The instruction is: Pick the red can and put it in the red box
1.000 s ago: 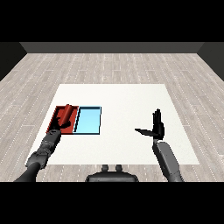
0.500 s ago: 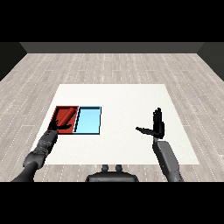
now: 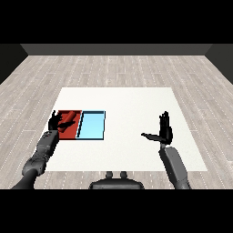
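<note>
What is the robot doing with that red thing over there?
The robot is putting a red can into the red tray. Its left robot hand is over the red tray with the can right beside its fingers, lying inside the tray. The light blue tray next to it has nothing in it. The right robot hand is held up open, away from both trays, holding nothing.

The red can (image 3: 69, 119) lies on its side inside the red tray (image 3: 73, 133), its length running roughly from 8 o'clock to 2 o'clock. Its colour nearly matches the tray floor. The red tray sits flat on the table's left part, its 3 o'clock edge touching the light blue tray (image 3: 92, 126).
</note>
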{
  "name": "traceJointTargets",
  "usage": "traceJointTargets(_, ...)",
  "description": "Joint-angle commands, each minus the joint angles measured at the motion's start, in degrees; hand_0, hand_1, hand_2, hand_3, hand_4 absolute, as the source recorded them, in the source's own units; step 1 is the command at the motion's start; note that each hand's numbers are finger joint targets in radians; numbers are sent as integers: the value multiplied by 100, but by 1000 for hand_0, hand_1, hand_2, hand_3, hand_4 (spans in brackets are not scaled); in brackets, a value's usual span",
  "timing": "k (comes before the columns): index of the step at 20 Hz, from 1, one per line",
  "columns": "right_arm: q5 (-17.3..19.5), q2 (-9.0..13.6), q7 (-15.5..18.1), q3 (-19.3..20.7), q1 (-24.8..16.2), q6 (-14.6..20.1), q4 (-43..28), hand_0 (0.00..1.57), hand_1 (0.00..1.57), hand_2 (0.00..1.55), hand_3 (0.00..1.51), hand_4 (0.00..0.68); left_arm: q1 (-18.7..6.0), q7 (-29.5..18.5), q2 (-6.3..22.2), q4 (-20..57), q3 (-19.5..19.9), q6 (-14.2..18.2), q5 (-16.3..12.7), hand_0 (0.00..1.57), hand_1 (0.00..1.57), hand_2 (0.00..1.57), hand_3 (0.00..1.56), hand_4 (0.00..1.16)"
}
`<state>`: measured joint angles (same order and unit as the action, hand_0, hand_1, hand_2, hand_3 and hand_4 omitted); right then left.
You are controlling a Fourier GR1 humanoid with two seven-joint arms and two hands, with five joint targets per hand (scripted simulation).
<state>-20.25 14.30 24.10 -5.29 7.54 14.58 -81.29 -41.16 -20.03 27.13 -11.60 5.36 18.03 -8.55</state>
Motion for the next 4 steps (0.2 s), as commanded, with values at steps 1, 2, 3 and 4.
traceJointTargets(1,120,-103,89,-270,-287,-102,-278,0,0,0,0,0,151,-820,-73,-666,263,-698,-340,223,223,0,0,0)
traceJointTargets(2,126,-129,173,-220,26,-179,54,0,0,0,0,0,332,-1105,-249,-899,196,-647,-313,1107,1107,1166,0,0)
traceJointTargets(3,8,58,74,-109,-109,-282,-149,0,0,0,0,0,278,-1234,-336,-1133,275,-1114,-482,0,0,0,0,0)
traceJointTargets(4,108,-36,82,-264,-183,-229,-285,0,0,0,0,0,539,-1345,-467,-1326,298,-1082,-560,0,0,0,0,0)
